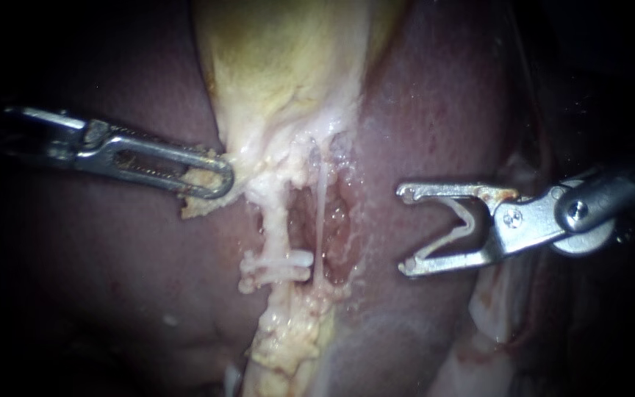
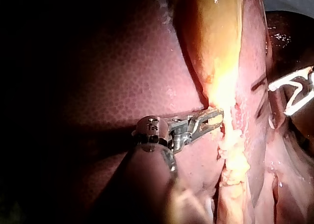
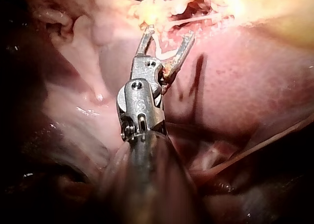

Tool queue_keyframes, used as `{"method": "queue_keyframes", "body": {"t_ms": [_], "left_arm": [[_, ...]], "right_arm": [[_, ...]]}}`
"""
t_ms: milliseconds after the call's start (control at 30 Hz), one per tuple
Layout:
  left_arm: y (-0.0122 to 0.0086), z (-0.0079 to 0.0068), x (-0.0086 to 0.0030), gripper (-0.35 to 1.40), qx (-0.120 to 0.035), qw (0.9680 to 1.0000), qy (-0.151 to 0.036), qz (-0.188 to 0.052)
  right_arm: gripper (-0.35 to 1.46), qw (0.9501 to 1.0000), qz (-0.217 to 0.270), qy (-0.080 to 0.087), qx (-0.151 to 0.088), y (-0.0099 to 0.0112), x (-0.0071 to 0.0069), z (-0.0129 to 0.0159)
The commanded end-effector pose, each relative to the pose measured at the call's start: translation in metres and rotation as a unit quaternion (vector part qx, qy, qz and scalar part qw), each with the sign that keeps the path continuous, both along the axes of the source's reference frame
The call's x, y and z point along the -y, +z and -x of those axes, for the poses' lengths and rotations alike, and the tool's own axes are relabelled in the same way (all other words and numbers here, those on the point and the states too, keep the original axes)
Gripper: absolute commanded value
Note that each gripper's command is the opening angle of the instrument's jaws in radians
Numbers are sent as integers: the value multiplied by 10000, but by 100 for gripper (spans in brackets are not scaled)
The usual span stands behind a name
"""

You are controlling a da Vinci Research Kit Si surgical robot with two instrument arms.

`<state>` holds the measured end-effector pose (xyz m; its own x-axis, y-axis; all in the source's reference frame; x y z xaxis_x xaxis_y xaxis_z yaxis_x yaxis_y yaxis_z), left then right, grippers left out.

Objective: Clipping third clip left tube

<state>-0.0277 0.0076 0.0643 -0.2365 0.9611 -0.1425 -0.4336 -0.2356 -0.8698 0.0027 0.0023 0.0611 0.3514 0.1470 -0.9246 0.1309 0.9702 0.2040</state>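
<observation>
I am looking at one dark red-purple liver (image 1: pixel 112 279) filling most of the endoscope view. One yellow, pale-skinned gallbladder (image 1: pixel 288 59) is lying down its middle and narrowing toward the dissected area.

I am working with two instruments. My left instrument (image 1: pixel 218 180), a steel shaft ending in slotted jaws, is coming in from the left. Its jaws are pressing together on a tan flap of pale tissue (image 1: pixel 194 206) at the gallbladder's lower edge. The left wrist view is showing the same pinch (image 2: pixel 216 118) against the yellow tissue. My right instrument (image 1: pixel 406 230), steel with two hooked jaws, is hovering over the liver, well apart from the tubes. Its jaws are standing spread wide, and one white V-shaped clip (image 1: pixel 464 220) is sitting between them with a leg against each jaw. In the right wrist view those spread jaws (image 3: pixel 169 33) are pointing at the pale tissue ahead.

Two tubes are running down from the gallbladder with a red hollow between them. The left tube (image 1: pixel 273 220) is the thicker, cream-coloured one. The right tube (image 1: pixel 320 206) is showing as a thin whitish strand.

Two white clips are already crossing the left tube low down, one (image 1: pixel 288 259) lying just above the other (image 1: pixel 270 278), nearly touching.
</observation>
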Motion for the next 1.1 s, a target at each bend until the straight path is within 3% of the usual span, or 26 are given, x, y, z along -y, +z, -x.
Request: {"method": "queue_keyframes", "body": {"t_ms": [33, 200, 267, 467, 600, 733, 933, 1100], "left_arm": [[0, -1, 0, -35, 1, 10000, 2, -1], [-10, -10, -6, -35, -5, 9999, -18, -140], [-21, -17, -12, -35, 24, 9998, -19, -171], [-69, -38, -45, -35, 190, 9990, -324, -229], [-93, -52, -58, -35, 212, 9984, -465, -245], [-98, -58, -61, -35, 187, 9982, -511, -249], [-92, -56, -57, -35, 176, 9982, -521, -229], [-92, -56, -57, -35, 175, 9982, -522, -227]], "right_arm": [[50, 10000, -1, 1, 0, 0, 0, 0], [50, 10000, -2, 2, 1, 0, 0, 0], [50, 10000, 26, -8, -5, 0, 0, 0], [50, 10000, -3, 4, 2, 0, -1, 0], [50, 10000, -10, -6, -6, -1, -1, -1], [50, 10000, -70, -43, -41, -2, -2, -4], [50, 9992, -368, -95, -104, -7, 1, -18], [50, 9958, -885, 82, -218, -7, 5, -41]]}}
